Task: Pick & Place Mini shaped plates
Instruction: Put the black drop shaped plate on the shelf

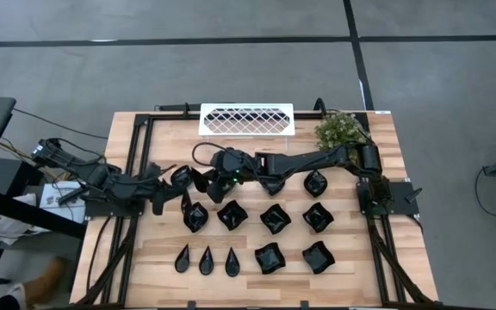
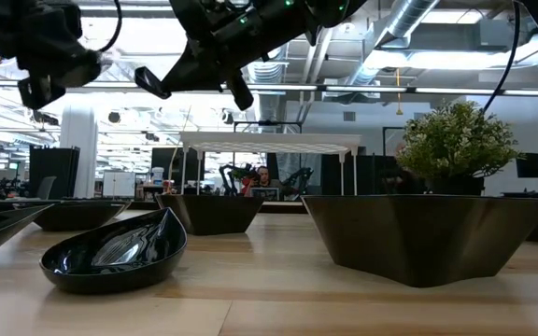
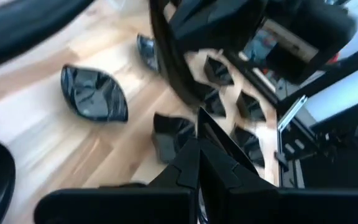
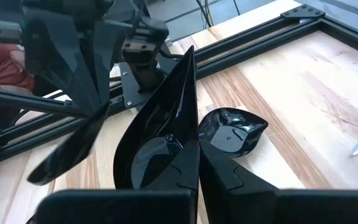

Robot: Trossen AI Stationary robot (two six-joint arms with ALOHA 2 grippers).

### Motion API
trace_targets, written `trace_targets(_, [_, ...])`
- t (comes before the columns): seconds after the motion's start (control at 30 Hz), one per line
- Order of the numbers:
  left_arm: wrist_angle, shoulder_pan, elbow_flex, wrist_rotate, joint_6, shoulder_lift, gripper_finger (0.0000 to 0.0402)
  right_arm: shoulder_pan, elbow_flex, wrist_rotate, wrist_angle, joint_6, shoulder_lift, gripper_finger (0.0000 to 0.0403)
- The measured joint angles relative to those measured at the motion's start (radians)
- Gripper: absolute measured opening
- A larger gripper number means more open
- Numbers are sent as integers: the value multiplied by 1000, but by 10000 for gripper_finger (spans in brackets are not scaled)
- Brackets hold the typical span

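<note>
1. Above the table's [image 1: 136,258] left-centre, the right hand [image 1: 203,176] hangs clear of the wood with its fingers clamped together on a teardrop plate [image 4: 160,134]; in the right wrist view the plate's rim sits pinched between the fingertips.
2. That held plate stands nearly on edge: its long axis runs away from the hand, with the pointed tip leading and the glossy hollow turned to one side.
3. Just beside it, the left hand [image 1: 158,205] has its fingers [image 3: 199,158] pressed together; whether anything is caught between them cannot be told.
4. To do this step well, I judge the plate should be rolled level before it goes down, so it lands on its base and not on its rim, and lowered slowly because a thin-rim pinch can slip.
5. The target spot is best chosen well apart from neighbours: a leaf-shaped plate [image 4: 230,132] lies on the wood just beside and below the held one.
6. With the two arms so close, the right hand should travel away from the left before descending.
7. Other mini plates [image 1: 275,218] lie in loose rows across the table's middle, with three small teardrops [image 1: 207,260] along the near edge, tips pointing toward the far side.
8. A white lattice rack [image 1: 246,119] and a small plant [image 1: 338,129] stand at the far edge.
</note>
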Motion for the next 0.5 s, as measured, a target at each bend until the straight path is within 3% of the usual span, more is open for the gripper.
trace_targets(0.33, [-244,0,0,122,-281,0,3,-14,4,-25,-6,25,0,0])
trace_targets(0.5, [-323,0,0,173,-387,0,3,-13,70,-24,-97,3,-2,0])
